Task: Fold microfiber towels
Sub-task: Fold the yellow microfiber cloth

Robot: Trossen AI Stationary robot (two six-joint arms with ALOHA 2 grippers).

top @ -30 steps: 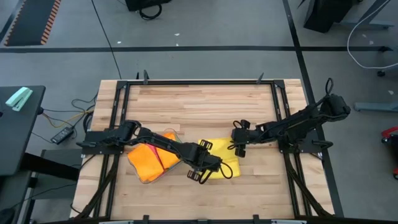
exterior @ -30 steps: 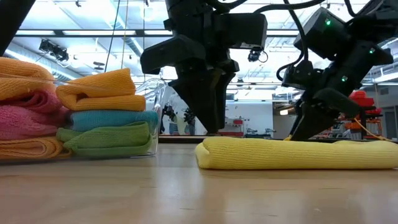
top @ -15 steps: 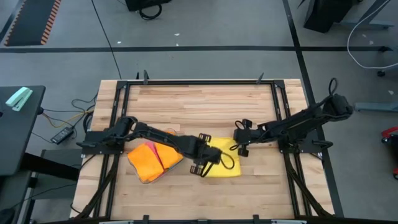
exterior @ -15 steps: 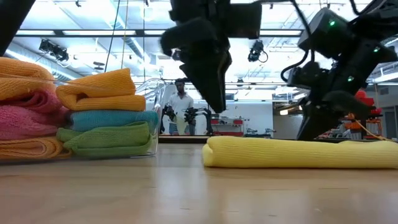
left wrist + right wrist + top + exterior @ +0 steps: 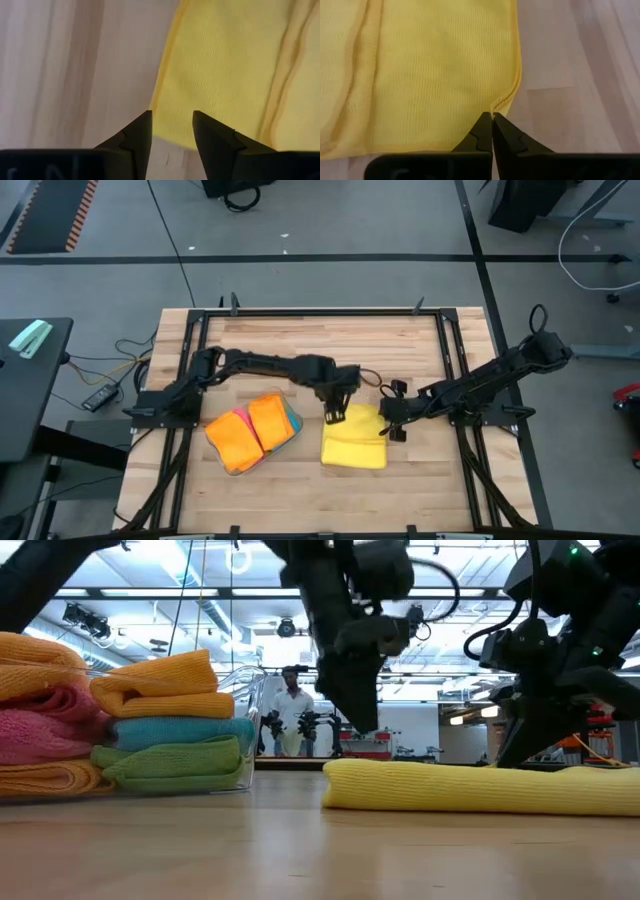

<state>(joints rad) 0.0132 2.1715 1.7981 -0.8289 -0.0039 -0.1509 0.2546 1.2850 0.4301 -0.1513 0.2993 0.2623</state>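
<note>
A folded yellow microfiber towel [image 5: 354, 442] lies on the pale wooden table [image 5: 330, 350] at about five o'clock from the table's centre, as the robot's two arms close on its far corners. The right gripper [image 5: 492, 131] has its jaws pressed together, pinching the towel's hemmed edge at its two o'clock corner; the edge puckers slightly where the tips meet. The left gripper [image 5: 171, 131] hangs over the towel's eleven o'clock corner with its jaws spread, the corner of the cloth lying between the tips and nothing yet gripped.

The step in hand appears to be taking both far corners for the next fold. Done well, the left jaws should come down over the corner so that they catch every layer, then close before either arm lifts; both corners should then rise together and level, so the fold lands square on the near edge.

The left arm reaches in from nine o'clock, bent at the elbow, its wrist pointing steeply down. The right arm stretches low from three o'clock, its fingers angled towards the cloth. At eight o'clock, a clear plastic tray [image 5: 245, 700] holds finished towels in orange [image 5: 165, 680], blue [image 5: 185, 730], green [image 5: 175, 762] and pink [image 5: 45, 725].
</note>
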